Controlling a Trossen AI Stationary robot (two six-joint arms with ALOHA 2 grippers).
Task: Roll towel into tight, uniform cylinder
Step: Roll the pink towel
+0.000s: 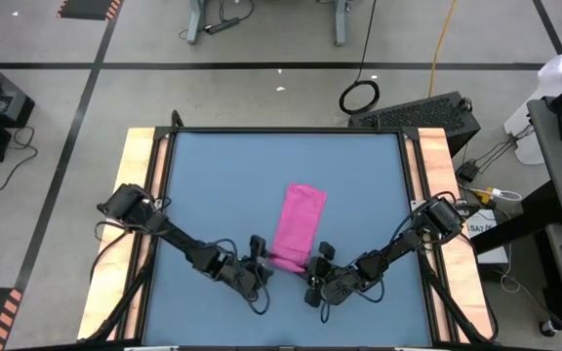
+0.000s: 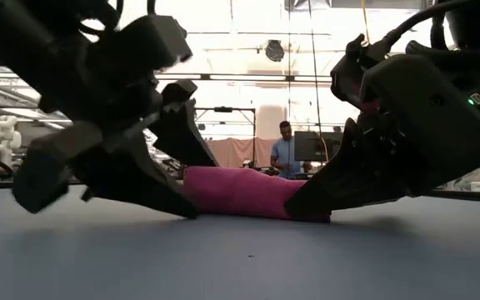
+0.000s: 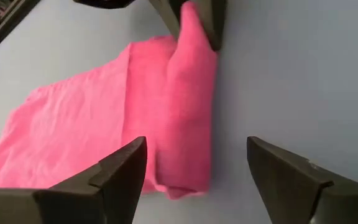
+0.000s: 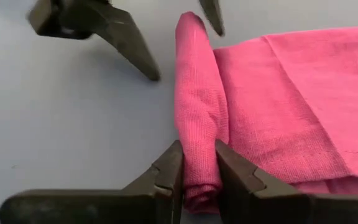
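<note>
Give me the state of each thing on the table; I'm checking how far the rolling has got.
towel: lying on the table, rolled only at its near end, the rest flat.
rolled end: short, tight roll, not finished.
left gripper: open, fingers straddling one end of the roll.
right gripper: shut on the other end of the roll.
table: bears the towel.

The robot has 2 dark, near-black arms, the left arm [image 1: 179, 244] and the right arm [image 1: 398, 244], each built of blocky jointed segments with thin black cables looping along them. Each ends in 2 matte black wedge-shaped fingers [image 3: 114, 171] tapering to blunt tips. A small green light [image 2: 474, 99] glows on one housing.
</note>
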